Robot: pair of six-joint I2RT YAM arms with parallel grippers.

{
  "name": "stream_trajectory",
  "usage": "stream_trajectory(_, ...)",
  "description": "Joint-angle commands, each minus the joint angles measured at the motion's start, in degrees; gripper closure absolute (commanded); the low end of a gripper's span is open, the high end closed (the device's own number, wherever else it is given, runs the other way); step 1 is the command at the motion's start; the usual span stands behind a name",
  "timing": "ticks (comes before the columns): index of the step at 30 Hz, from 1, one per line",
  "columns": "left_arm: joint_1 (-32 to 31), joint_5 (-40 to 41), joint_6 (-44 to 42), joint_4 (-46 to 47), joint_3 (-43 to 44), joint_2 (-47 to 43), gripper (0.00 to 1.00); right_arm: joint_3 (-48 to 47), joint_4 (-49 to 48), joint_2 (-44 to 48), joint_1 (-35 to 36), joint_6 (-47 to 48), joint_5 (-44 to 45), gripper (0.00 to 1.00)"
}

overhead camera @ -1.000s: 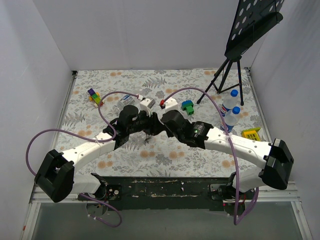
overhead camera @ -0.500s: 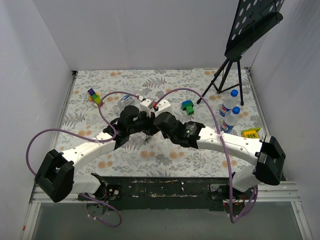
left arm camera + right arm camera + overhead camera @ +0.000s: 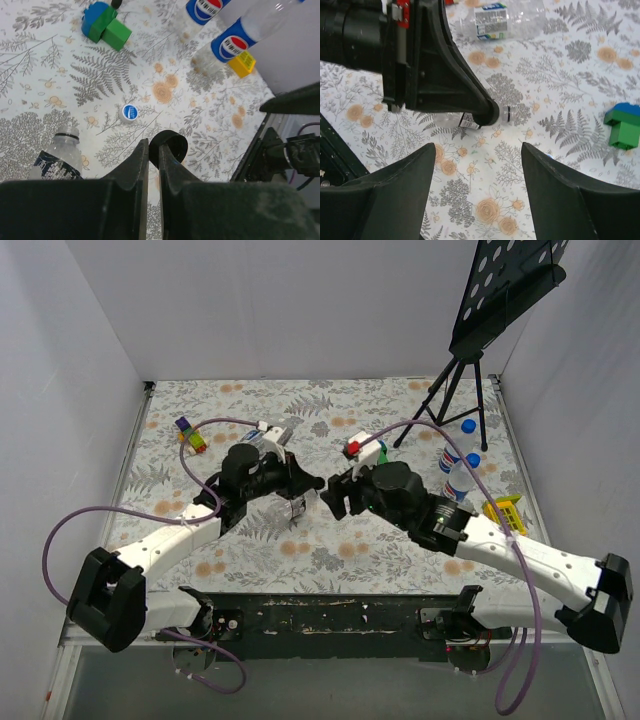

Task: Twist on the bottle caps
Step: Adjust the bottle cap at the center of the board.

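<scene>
My left gripper [image 3: 153,145] is shut on a black bottle cap [image 3: 170,146], pinched by its rim and held above the table. Below it lies an uncapped clear bottle [image 3: 470,120] with a dark label, which also shows at the lower left of the left wrist view [image 3: 57,157]. A blue-and-white cap [image 3: 130,112] lies loose on the cloth. My right gripper [image 3: 477,146] is open and empty, just right of the left gripper [image 3: 298,482]. Two capped bottles [image 3: 458,455] stand at the right. Another bottle [image 3: 505,20] lies on its side further back.
A green-and-blue toy block [image 3: 105,27] and a yellow block [image 3: 503,507] sit on the flowered cloth. Multicoloured blocks [image 3: 190,433] lie at the back left. A black music stand tripod [image 3: 455,380] stands at the back right. White walls enclose the table.
The right gripper has opened and risen a little. The left gripper has closed on the black cap and has shifted slightly.
</scene>
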State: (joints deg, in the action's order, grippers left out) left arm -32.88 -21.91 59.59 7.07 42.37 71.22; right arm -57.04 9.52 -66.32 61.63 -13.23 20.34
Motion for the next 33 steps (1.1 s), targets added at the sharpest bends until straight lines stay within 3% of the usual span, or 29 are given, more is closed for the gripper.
stream_trajectory(1,4.22,-16.11,5.52,13.37,-2.81,-4.42,1.00,6.31,-12.07,6.99,-3.88,10.75,-17.24,0.23)
stream_trajectory(4,5.72,-23.07,8.60,20.33,-4.57,-6.00,1.00,8.34,-12.68,11.11,-4.14,18.31,-24.01,0.21)
stream_trajectory(7,6.25,-29.31,10.80,26.66,-5.54,-7.23,1.00,9.66,-14.17,14.72,-4.41,21.75,-28.41,0.11)
stream_trajectory(15,6.78,-41.19,24.06,49.94,-9.15,-6.97,1.00,13.00,-21.46,19.30,-5.02,31.25,-41.16,0.15)
stream_trajectory(23,6.78,-37.60,31.19,57.52,-9.15,-6.97,1.00,10.46,-22.87,17.55,-6.43,35.12,-47.05,0.22)
stream_trajectory(33,6.69,-28.90,41.04,62.54,-10.73,-7.33,1.00,12.21,-32.18,17.46,-9.24,32.75,-51.27,0.31)
